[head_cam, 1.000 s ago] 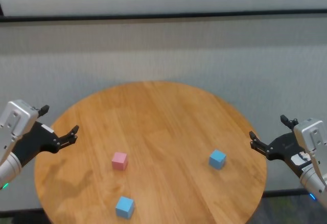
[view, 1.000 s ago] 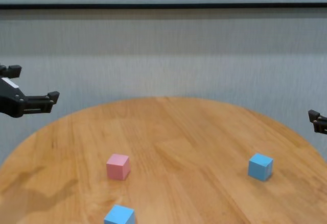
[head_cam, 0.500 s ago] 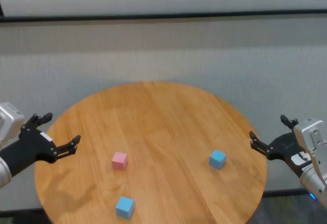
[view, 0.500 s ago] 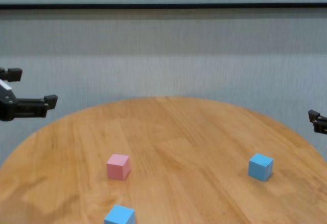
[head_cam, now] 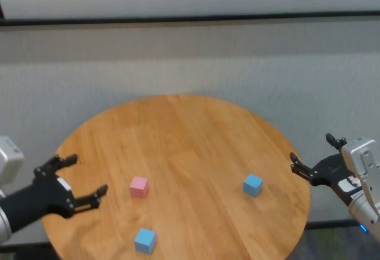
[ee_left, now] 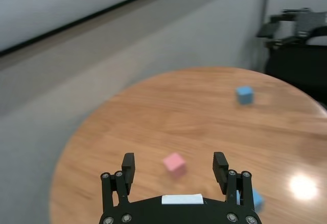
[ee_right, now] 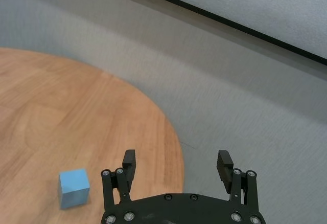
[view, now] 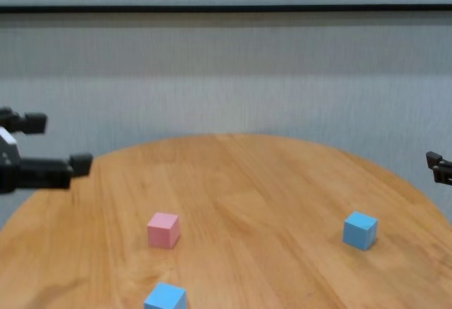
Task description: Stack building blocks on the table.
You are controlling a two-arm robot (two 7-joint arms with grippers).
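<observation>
Wooden and round, the bench (head_cam: 178,147) fills the middle and lower part of the head view, its light-brown planks carrying three small cubes that all sit apart from one another. The pink block (head_cam: 139,186) lies left of centre. One light blue block (head_cam: 145,240) rests near the bottom edge of the frame, below the pink one, and the other light blue block (head_cam: 253,184) sits toward the right side of the bench. None is stacked.

At the lower left of the head view the left end effector (head_cam: 81,182) hovers over the bench's left rim, its fingers spread wide and holding nothing, pointing toward the pink block. At the right edge of the frame the right end effector (head_cam: 310,156) hangs just off the bench's rim, also wide apart and empty, near the right-hand blue block.
</observation>
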